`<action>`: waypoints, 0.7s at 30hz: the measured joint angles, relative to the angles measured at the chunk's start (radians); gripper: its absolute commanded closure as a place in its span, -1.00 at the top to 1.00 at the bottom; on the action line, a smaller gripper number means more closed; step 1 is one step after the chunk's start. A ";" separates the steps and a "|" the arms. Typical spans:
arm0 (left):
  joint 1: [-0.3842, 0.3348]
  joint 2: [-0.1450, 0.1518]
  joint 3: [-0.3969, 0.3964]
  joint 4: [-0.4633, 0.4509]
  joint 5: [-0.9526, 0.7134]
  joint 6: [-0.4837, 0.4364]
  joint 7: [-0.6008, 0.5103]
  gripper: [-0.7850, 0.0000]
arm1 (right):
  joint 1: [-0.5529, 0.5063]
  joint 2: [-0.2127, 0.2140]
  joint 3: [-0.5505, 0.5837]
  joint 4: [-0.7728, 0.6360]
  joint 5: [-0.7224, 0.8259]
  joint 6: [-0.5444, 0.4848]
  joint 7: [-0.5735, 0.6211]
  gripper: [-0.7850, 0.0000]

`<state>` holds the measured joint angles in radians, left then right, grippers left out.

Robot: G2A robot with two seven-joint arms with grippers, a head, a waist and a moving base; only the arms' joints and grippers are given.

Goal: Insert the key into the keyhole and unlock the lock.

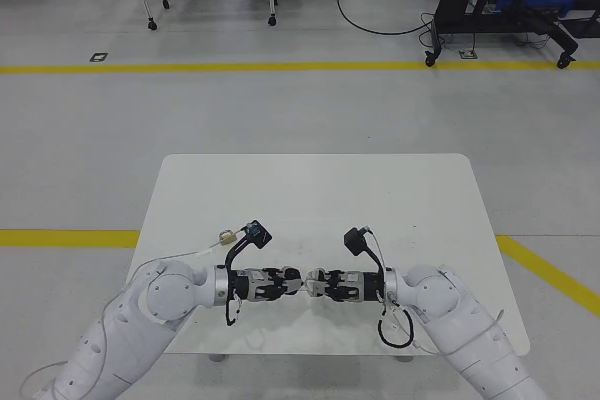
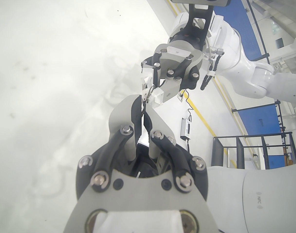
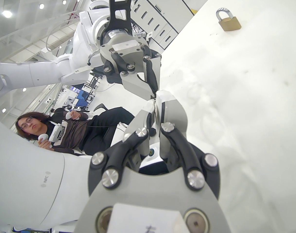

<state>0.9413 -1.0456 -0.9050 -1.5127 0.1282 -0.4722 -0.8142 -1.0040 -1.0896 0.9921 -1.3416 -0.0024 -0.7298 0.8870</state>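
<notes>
The left hand (image 2: 141, 103) and the right hand (image 3: 154, 104) meet fingertip to fingertip above the desk (image 1: 380, 190), and the small key (image 2: 145, 98) sits in the joint between them. Both hands are closed. The right one pinches the end with the thin wire ring (image 2: 150, 90) between its white-wrapped tips. The left one presses its dark ribbed pads together on what looks like the blade, though the pads hide most of it. This reads as a handover or a regrip: a flat, slim piece of metal is hard to lift in a usable pose, so one hand steadies it while the other takes a hold that leaves the blade pointing outward.

The padlock (image 3: 228, 21) lies flat on the desk well apart from the joined fingertips, back beside the left hand's wrist. Its body is a squat brass block under a polished steel shackle, which is shut. Nothing holds the padlock, so it may slide on the smooth white desk when the key is pushed in.
</notes>
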 measured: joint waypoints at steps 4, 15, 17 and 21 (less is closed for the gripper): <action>0.007 0.001 -0.011 0.002 -0.006 -0.008 0.004 -1.00 | 0.002 0.000 -0.006 -0.001 -0.011 0.004 -0.004 -1.00; 0.020 0.003 -0.029 -0.002 -0.004 -0.020 -0.003 -1.00 | 0.004 0.001 -0.010 0.004 0.005 -0.003 -0.008 -0.12; 0.022 0.003 -0.030 -0.003 -0.001 -0.020 -0.003 -1.00 | 0.004 0.001 -0.011 0.004 0.007 -0.002 -0.008 1.00; 0.025 0.003 -0.031 -0.007 0.007 -0.020 -0.004 -1.00 | 0.004 0.002 -0.012 0.004 0.018 -0.001 -0.003 0.78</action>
<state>0.9664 -1.0431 -0.9364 -1.5192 0.1351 -0.4919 -0.8181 -1.0003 -1.0872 0.9799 -1.3377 0.0159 -0.7312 0.8838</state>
